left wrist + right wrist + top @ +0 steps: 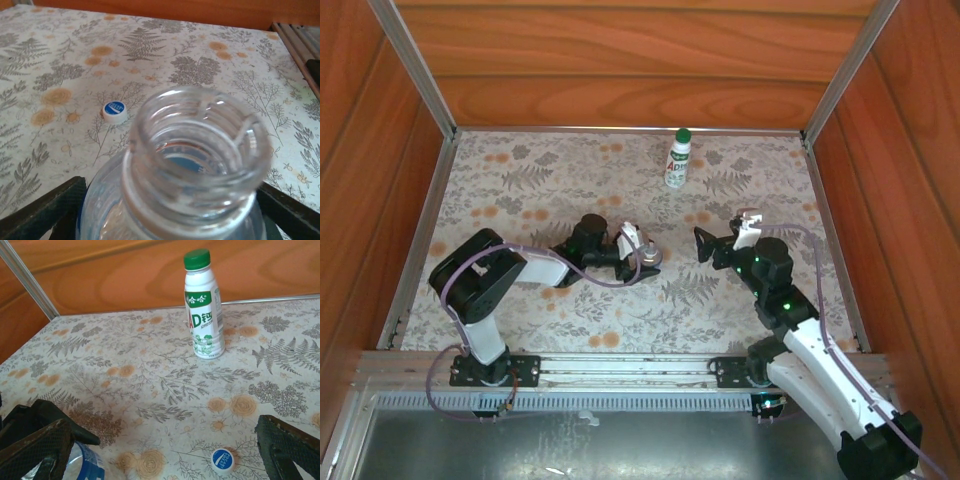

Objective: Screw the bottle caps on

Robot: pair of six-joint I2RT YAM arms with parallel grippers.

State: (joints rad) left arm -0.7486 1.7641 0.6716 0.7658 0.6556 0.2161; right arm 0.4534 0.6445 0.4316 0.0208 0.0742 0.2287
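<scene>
Left hand (640,252): fingers flank the uncapped clear bottle (195,165); whether they clamp it cannot be told.
Right hand (727,235): fingers wide apart.
Blue cap (222,460): on the counter (150,365), just ahead of the right hand.
White bottle (202,310): upright beyond the right hand, green cap (196,259) on.

white bottle (202,315) label: red "A" and green "D" plus Chinese characters | blue cap (222,460) print: unreadable

We see a robot test cell: wood-grain panels (620,70) wall the floral tabletop (520,190) from nine through three o'clock, aluminium posts (413,65) frame the corners, and a metal mounting rail (620,368) runs at six.
</scene>
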